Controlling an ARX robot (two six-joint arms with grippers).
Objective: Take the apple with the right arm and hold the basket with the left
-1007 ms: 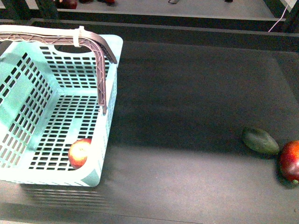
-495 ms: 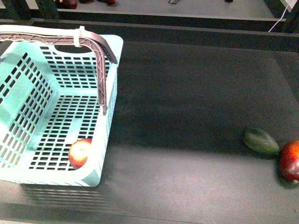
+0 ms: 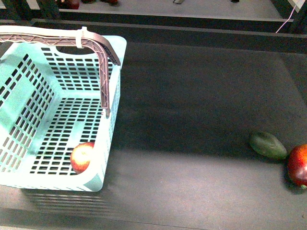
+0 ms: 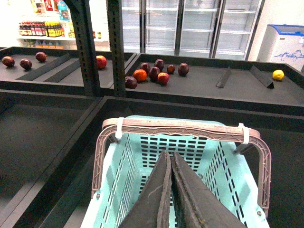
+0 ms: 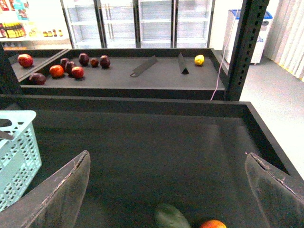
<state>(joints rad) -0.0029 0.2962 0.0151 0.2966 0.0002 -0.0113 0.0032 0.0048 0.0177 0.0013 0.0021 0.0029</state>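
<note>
Front view: the bright red apple (image 3: 83, 157) lies in the turquoise basket (image 3: 114, 62)'s near corner; nothing has shifted from a second ago, and a darker apple (image 3: 298, 165) and green fruit (image 3: 267, 145) sit far right. Left wrist view: your left gripper (image 4: 171, 190), fingers pressed together, holds nothing above the basket; take the brown handle (image 4: 180, 127) squarely. Right wrist view: your right gripper (image 5: 171, 194) gapes wide; swing it well across to the basket.

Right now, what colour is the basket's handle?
Brown, with a lattice pattern and white ties; the handle on the basket shows best in the left wrist view.
</note>
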